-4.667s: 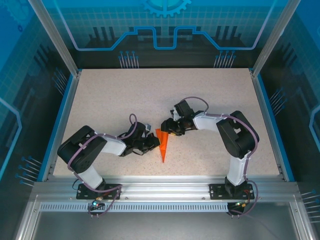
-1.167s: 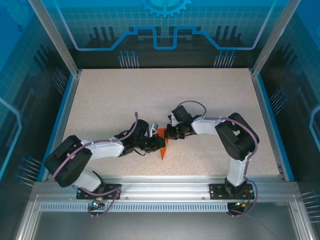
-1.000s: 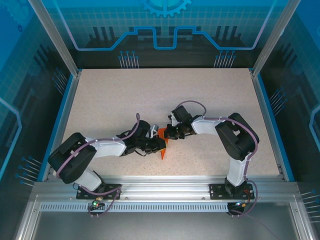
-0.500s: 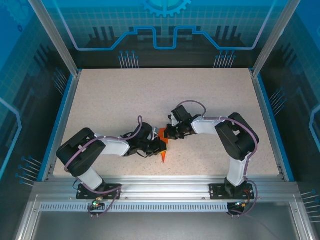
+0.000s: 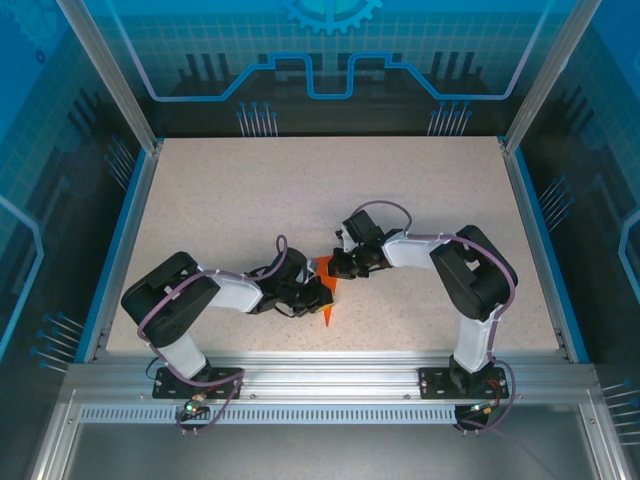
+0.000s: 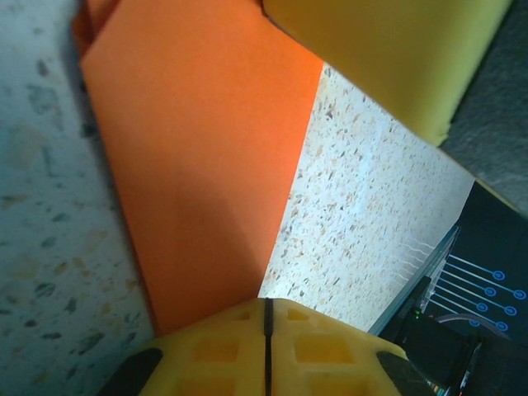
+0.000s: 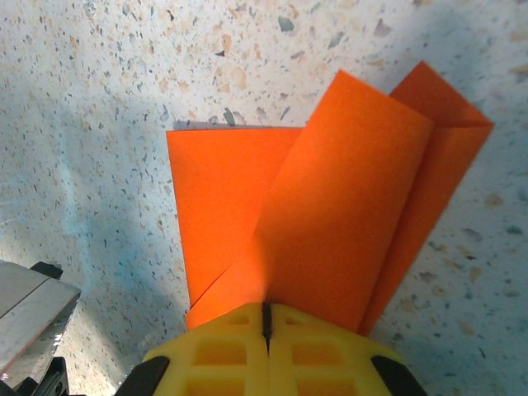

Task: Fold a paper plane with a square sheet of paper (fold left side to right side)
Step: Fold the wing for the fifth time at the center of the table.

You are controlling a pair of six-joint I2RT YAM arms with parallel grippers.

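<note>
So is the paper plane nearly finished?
Partway. Done: the orange paper is already creased into a narrow pointed shape with layered flaps. In hand: the left gripper and right gripper, both closed, meet it at its edges; one flap looks lifted. Left: flattening that flap and any last folds.

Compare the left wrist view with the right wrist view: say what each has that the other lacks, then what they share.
Left wrist: a large yellow pad over the orange paper's upper edge at top right, and dark enclosure wall at lower right. Right wrist: the paper's overlapping folded layers, a pointed corner at upper right, and a grey metal piece at lower left. Shared: the paper on the speckled table, with the left gripper and right gripper each shut, yellow tips against it.
</note>
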